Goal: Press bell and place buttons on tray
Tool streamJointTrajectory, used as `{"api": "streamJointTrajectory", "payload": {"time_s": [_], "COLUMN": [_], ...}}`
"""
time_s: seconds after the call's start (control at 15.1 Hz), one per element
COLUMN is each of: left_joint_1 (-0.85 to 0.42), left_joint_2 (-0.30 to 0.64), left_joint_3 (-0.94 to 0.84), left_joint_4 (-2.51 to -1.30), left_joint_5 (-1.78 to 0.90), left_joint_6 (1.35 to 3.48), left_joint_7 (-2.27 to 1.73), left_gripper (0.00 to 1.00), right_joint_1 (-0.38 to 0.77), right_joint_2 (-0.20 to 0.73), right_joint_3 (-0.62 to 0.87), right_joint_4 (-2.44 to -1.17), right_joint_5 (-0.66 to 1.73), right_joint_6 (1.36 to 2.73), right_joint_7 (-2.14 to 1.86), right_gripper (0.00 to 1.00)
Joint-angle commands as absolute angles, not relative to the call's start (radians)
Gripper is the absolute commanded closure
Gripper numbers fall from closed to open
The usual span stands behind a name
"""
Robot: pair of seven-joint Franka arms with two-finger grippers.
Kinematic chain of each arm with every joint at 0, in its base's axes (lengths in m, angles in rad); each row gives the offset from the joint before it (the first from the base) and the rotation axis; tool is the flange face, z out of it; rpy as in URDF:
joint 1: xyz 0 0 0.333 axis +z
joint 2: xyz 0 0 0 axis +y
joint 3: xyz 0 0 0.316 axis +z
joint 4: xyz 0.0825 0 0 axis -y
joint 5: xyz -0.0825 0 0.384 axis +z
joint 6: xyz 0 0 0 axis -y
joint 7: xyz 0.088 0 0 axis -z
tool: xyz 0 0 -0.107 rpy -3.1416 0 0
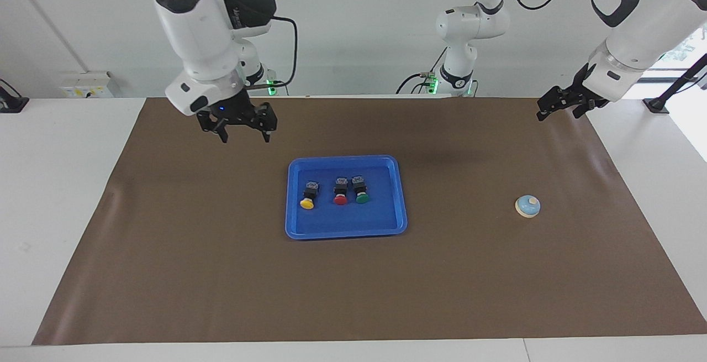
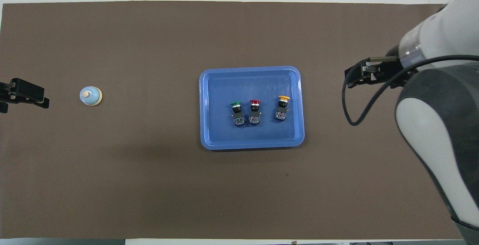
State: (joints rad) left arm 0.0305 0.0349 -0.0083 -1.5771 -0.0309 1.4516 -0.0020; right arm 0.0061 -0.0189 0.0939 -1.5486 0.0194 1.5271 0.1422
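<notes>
The blue tray (image 1: 346,232) lies in the middle of the brown mat and also shows in the overhead view (image 2: 250,144). Three buttons lie in it in a row: yellow (image 1: 308,196) (image 2: 282,107), red (image 1: 340,192) (image 2: 254,111) and green (image 1: 361,189) (image 2: 237,113). The light-blue bell (image 1: 527,206) (image 2: 90,96) stands on the mat toward the left arm's end. My right gripper (image 1: 246,136) (image 2: 348,80) is open and empty, raised over the mat beside the tray. My left gripper (image 1: 559,114) (image 2: 23,99) is open and empty, raised over the mat's edge beside the bell.
The brown mat (image 1: 221,273) covers most of the white table (image 1: 55,185). The left arm's base (image 1: 461,63) stands at the robots' edge of the table. A black cable (image 2: 359,103) hangs from the right arm.
</notes>
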Motion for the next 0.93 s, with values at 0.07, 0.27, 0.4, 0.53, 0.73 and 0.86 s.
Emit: {"api": "streamJointTrajectory", "payload": {"time_s": [0.07,0.27,0.4,0.53,0.73,0.86], "left_joint_1": [0.026,0.026,0.026,0.026,0.026,0.026], "left_joint_2": [0.008,0.006,0.008,0.006,0.008,0.006], "left_joint_3": [-0.002,-0.002,-0.002,-0.002,-0.002,-0.002], "left_joint_4": [-1.606,-1.606,-1.606,-1.606,-1.606,-1.606], "left_joint_5": [-0.038,-0.038,-0.038,-0.038,-0.038,-0.038], "left_joint_6": [1.460,1.460,1.460,1.460,1.460,1.460], "left_joint_7": [-0.003,-0.003,-0.003,-0.003,-0.003,-0.003], "left_gripper": [0.00,0.00,0.00,0.00,0.00,0.00], "right_joint_1": [-0.070,-0.109,-0.112,-0.114,-0.120,-0.120], "right_joint_2": [-0.083,-0.138,-0.137,-0.126,-0.071,-0.028], "right_joint_3": [0.107,0.107,0.107,0.107,0.107,0.107], "right_joint_4": [-1.670,-1.787,-1.801,-1.795,-1.709,-1.634], "right_joint_5": [0.021,0.023,0.023,0.023,0.020,0.002], "right_joint_6": [1.564,1.611,1.618,1.640,1.608,1.562], "right_joint_7": [0.024,-0.045,-0.040,-0.041,-0.044,-0.044], "right_gripper": [0.00,0.00,0.00,0.00,0.00,0.00]}}
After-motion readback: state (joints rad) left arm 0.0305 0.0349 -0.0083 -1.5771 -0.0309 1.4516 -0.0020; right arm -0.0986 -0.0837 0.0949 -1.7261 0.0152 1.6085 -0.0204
